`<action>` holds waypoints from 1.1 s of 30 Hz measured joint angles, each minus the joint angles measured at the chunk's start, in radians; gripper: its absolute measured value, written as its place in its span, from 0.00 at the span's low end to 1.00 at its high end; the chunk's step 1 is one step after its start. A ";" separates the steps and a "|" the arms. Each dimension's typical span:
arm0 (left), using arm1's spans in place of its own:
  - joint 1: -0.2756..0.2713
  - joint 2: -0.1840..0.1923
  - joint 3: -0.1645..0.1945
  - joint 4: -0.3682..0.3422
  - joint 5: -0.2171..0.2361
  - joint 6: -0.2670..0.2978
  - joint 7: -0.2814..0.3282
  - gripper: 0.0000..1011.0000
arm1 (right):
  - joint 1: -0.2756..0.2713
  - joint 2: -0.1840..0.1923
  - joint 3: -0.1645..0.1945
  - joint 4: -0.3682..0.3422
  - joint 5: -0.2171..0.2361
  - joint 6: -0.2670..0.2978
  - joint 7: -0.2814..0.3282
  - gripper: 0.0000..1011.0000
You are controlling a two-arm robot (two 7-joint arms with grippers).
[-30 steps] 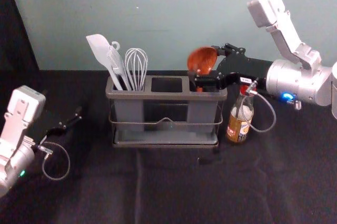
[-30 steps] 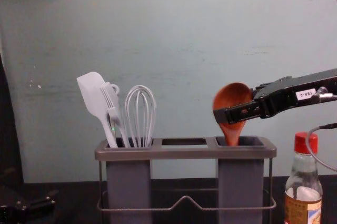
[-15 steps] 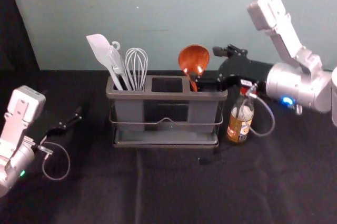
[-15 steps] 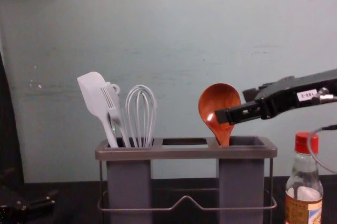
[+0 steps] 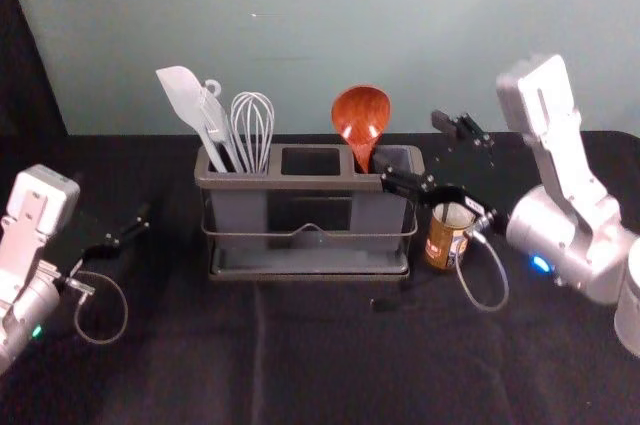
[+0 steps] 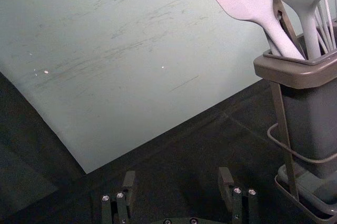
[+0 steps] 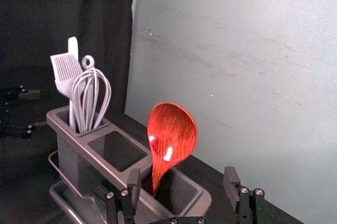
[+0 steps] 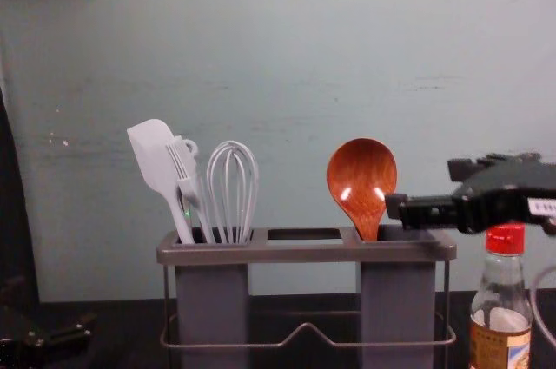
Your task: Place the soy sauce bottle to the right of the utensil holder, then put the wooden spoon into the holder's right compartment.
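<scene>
With the wooden spoon [image 8: 362, 176] apparently placed in the right compartment [image 8: 397, 299], the right gripper [image 8: 424, 187] beside it, jaws spread, should retreat; the left gripper [image 6: 177, 177], also spread, is parked leftward.

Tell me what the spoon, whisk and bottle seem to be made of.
Spoon: glossy wood, judging by its grain and bright highlights.
Whisk: smooth, pale wires, perhaps plastic or silicone-coated.
Bottle: probably clear glass, since its contents show through.

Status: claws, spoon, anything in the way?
Right claw open, spoon free in holder's right compartment. Left claw open, parked left of holder. Soy sauce bottle right of holder, possible snag for right arm.
</scene>
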 joint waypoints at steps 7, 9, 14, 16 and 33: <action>0.000 0.000 0.000 0.000 0.000 0.000 0.000 1.00 | -0.096 -0.020 0.021 -0.011 -0.035 -0.099 -0.054 0.99; 0.000 0.000 0.000 0.000 0.000 0.000 0.000 1.00 | -0.127 -0.033 0.028 -0.007 -0.049 -0.125 -0.076 0.99; 0.000 0.000 0.000 0.000 0.000 0.000 0.000 1.00 | -0.185 -0.067 0.031 0.013 -0.090 -0.187 -0.126 0.99; 0.000 0.000 0.000 0.000 0.000 0.000 0.000 1.00 | -0.201 -0.079 0.031 0.020 -0.105 -0.206 -0.142 0.99; 0.000 0.000 0.000 0.000 0.000 0.000 0.000 1.00 | -0.282 -0.160 0.054 0.066 -0.183 -0.294 -0.221 0.99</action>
